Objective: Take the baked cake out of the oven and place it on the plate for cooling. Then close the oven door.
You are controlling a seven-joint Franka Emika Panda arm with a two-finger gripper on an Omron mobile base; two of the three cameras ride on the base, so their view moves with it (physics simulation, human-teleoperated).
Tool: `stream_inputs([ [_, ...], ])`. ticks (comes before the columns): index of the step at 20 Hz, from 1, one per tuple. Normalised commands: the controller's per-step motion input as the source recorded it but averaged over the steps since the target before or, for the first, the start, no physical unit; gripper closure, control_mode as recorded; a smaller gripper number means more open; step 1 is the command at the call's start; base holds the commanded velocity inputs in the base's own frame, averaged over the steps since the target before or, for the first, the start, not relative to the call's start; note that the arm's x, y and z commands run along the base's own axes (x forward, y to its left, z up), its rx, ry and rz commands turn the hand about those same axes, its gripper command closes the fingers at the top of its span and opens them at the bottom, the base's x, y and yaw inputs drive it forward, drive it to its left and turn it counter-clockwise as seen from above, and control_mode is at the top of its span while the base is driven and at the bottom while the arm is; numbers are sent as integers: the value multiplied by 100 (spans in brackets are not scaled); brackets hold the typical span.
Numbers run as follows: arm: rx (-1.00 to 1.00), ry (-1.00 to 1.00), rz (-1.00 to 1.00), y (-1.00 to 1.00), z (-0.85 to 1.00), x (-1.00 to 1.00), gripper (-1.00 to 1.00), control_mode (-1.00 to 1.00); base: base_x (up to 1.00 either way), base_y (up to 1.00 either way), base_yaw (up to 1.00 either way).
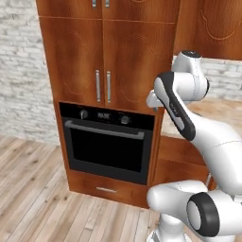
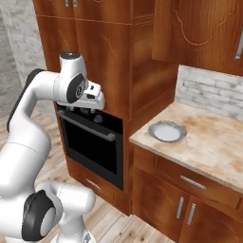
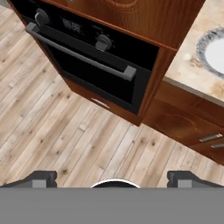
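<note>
The black oven (image 1: 106, 142) sits in its wood surround, and the oven door (image 1: 105, 151) stands shut with its silver bar handle (image 3: 78, 57) across the top. The baked cake is hidden. On the counter to the oven's right lies the pale round plate (image 2: 166, 131), whose edge also reaches the top right of the hand view (image 3: 214, 52). My gripper (image 2: 91, 112) hangs open in front of the oven's upper right corner, level with the knobs and apart from the handle. In the hand view its fingertips (image 3: 41, 178) stand wide, nothing between them.
Tall wooden cabinet doors (image 1: 101, 61) rise above the oven and a drawer (image 1: 106, 189) sits below it. The stone counter (image 2: 209, 147) runs right over lower cabinets (image 2: 185, 209), backed by a brick wall (image 2: 213, 92). Wood plank floor (image 3: 57, 131) lies in front.
</note>
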Motion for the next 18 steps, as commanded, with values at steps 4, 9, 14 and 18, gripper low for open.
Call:
stream_inputs([
  [4,0,0,0,0,0,0,-100,100,2,-40,29],
  [9,0,0,0,0,0,0,-100,100,0,-50,25],
  [14,0,0,0,0,0,0,-100,100,13,-43,18],
  [18,0,0,0,0,0,0,-100,100,27,-32,12],
])
